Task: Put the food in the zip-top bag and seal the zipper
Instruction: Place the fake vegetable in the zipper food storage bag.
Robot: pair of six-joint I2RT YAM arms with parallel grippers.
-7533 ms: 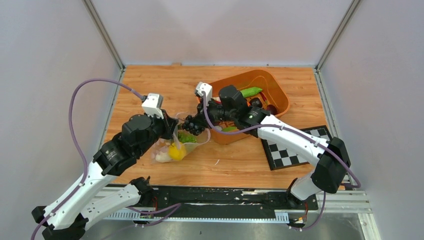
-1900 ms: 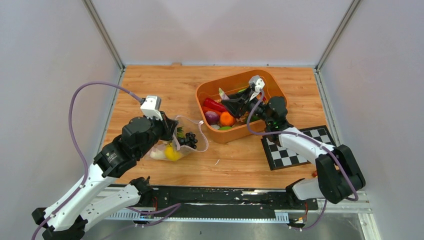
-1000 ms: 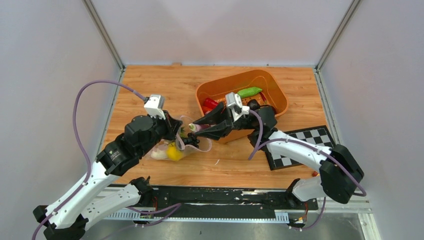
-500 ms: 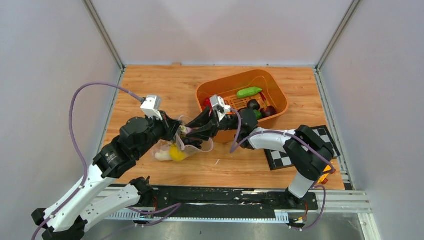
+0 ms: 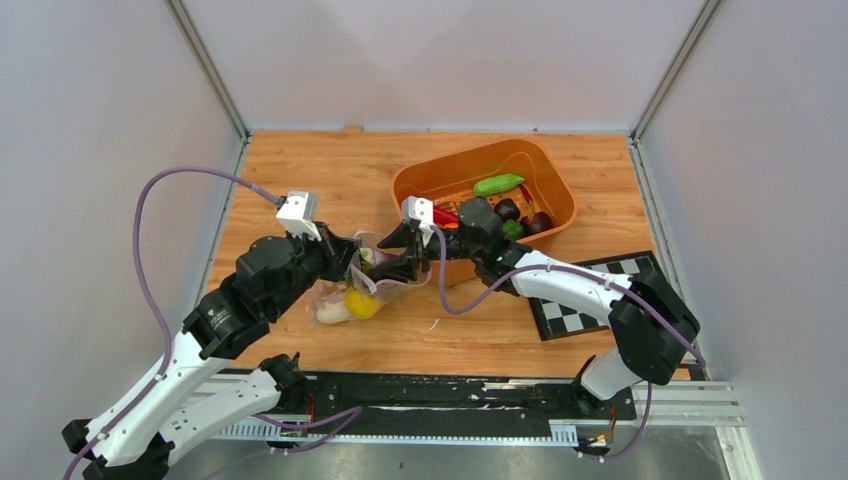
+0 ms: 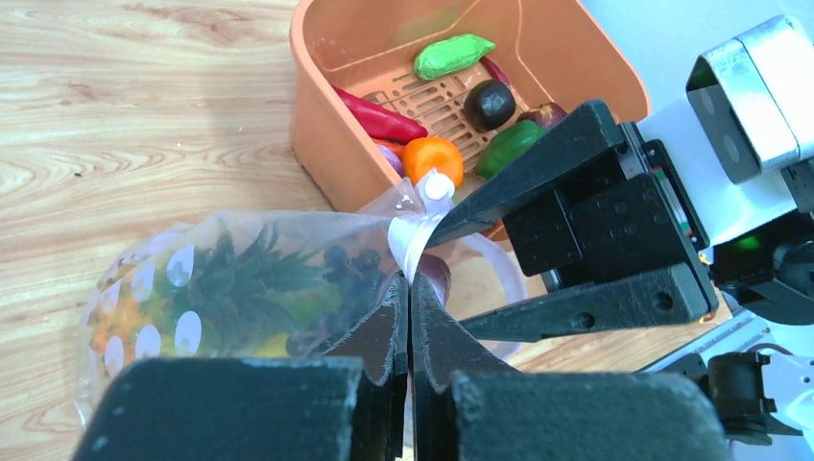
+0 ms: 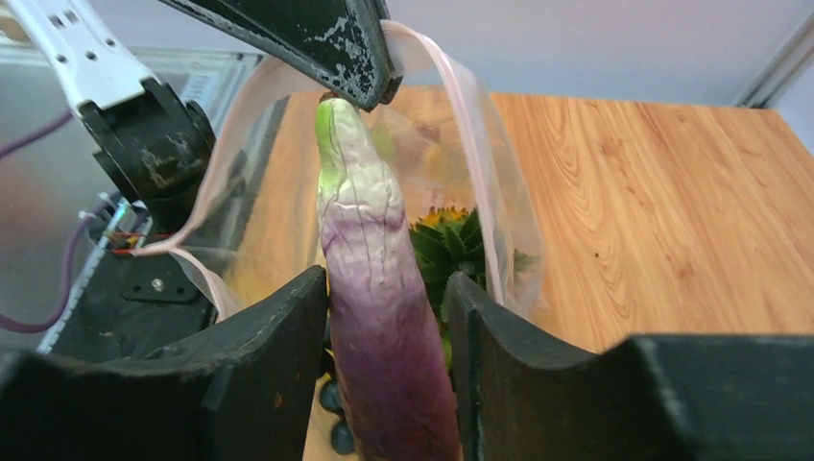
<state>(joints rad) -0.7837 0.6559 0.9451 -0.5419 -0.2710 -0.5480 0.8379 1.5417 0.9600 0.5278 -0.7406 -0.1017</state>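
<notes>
The zip-top bag (image 5: 345, 295) lies left of the orange tub (image 5: 560, 200), its mouth held up. My left gripper (image 6: 410, 283) is shut on the bag's zipper (image 6: 408, 240) strip. Through the dotted plastic I see a pineapple (image 6: 230, 279), dark grapes (image 6: 350, 274) and a yellow lemon (image 5: 360, 303). My right gripper (image 7: 389, 279) reaches into the mouth with the purple eggplant (image 7: 374, 288) between its fingers. The left finger touches the eggplant and a narrow gap shows at the right finger. The eggplant's green tip points at the left gripper's fingertip (image 7: 355, 58).
More food lies in the orange tub (image 6: 326, 144): a green piece (image 6: 453, 55), a red pepper (image 6: 379, 115), an orange (image 6: 432, 158) and dark pieces (image 6: 490, 101). A checkerboard mat (image 5: 590, 295) sits at the right front. Grey walls enclose the wooden table.
The right arm carried the eggplant from the tub leftward into the bag's mouth. Its jaws have widened a little round the eggplant. The left gripper kept its hold on the bag.
</notes>
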